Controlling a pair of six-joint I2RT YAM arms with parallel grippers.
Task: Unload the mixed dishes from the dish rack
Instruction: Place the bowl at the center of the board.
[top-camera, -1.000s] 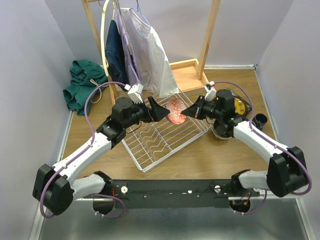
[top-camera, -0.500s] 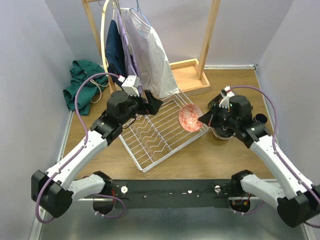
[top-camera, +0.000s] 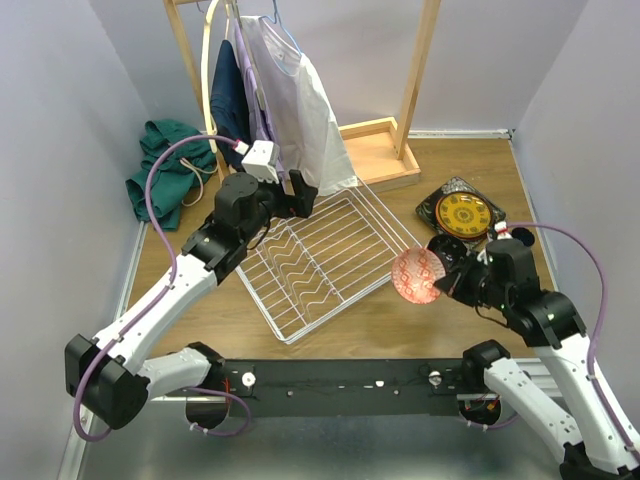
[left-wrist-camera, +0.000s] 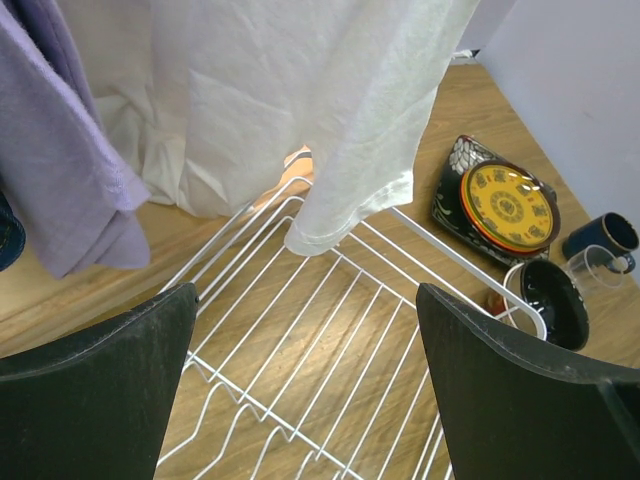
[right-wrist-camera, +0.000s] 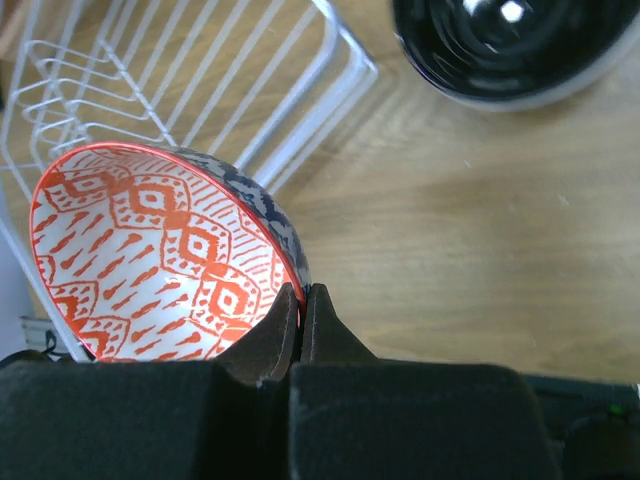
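My left gripper (left-wrist-camera: 308, 295) hangs over the white wire rack (top-camera: 320, 262), black fingers spread wide, holding nothing. Just right of the rack, above the wooden table (top-camera: 370, 320), my right gripper (right-wrist-camera: 303, 300) pinches the thin rim of a tilted round bowl (right-wrist-camera: 150, 250) with a red diamond pattern inside. Farther right lie a glossy black bowl (right-wrist-camera: 510, 40) and a yellow plate (top-camera: 463, 213).

The red bowl (right-wrist-camera: 160, 255), white inside with orange-red diamonds and dark blue outside, is tipped on edge, its rim pinched in the right claw (right-wrist-camera: 303, 292), just off the rack's right corner. The rack (top-camera: 325, 262), white wire with wavy slots, lies flat and skewed under the left claw (left-wrist-camera: 305, 300). Beyond the right claw sit a dark bowl (left-wrist-camera: 548, 318), a yellow plate (left-wrist-camera: 505, 205) stacked on a black square plate (left-wrist-camera: 452, 175), and a blue cup (left-wrist-camera: 610, 235) beside a glass (left-wrist-camera: 592, 268).
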